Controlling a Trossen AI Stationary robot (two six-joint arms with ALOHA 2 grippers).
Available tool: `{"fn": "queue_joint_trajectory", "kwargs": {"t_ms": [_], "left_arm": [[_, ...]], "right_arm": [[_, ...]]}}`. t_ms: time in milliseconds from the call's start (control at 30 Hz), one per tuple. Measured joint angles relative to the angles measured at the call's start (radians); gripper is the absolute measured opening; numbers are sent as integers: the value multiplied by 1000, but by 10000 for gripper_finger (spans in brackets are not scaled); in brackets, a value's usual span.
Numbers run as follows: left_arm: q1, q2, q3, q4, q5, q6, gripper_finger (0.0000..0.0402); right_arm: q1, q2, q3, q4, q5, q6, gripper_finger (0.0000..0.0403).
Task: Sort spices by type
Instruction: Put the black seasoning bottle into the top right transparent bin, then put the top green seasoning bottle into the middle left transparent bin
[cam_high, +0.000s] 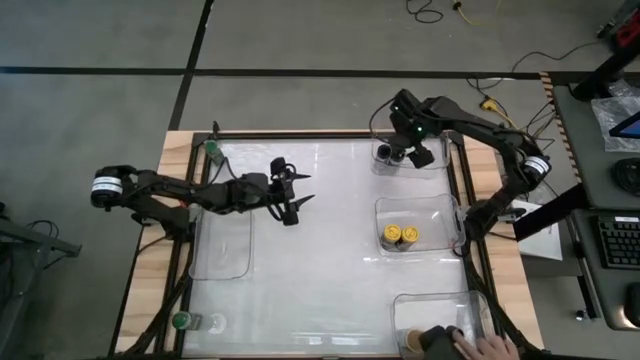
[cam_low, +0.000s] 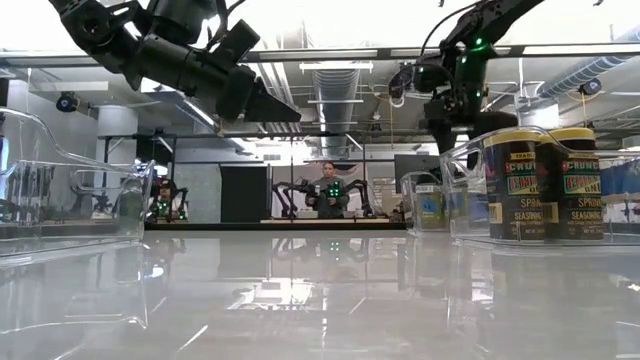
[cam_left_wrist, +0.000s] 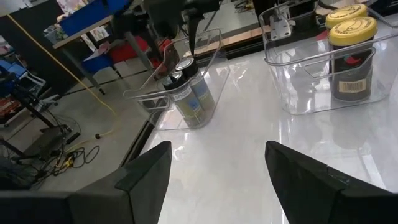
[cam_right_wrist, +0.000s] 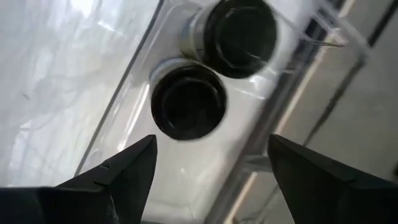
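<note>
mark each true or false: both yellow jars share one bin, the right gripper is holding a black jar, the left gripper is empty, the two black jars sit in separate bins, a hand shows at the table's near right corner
1. Both yellow jars share one bin. True.
2. The right gripper is holding a black jar. False: it is open above the black jars, gripping nothing.
3. The left gripper is empty. True: it is open over the table's middle.
4. The two black jars sit in separate bins. False: they stand side by side in the far bin.
5. A hand shows at the table's near right corner. True.
</note>
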Motion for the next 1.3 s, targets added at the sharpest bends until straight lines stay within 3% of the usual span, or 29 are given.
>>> {"fn": "queue_joint_trajectory", "kwargs": {"t_ms": [233,467,700,1000,1167,1300], "left_arm": [[46,-59,0,-74,27,10,244],[136,-264,15,-327,11,5,244],[150,-405,174,-678,-301,-66,244],[191,-389,386,-1145,-392,-152,240],[308,-358,449,-1471,-375,-312,234],[416,-342,454,-1540,-358,-478,233]], "right_arm": [[52,-105,35,6,-2,53,312],[248,-176,47,138,-7,231,323],[431,-156,47,391,-52,521,320],[582,-77,66,524,-58,805,291],[670,-78,66,520,-58,912,282],[736,-80,66,517,-58,989,282]]}}
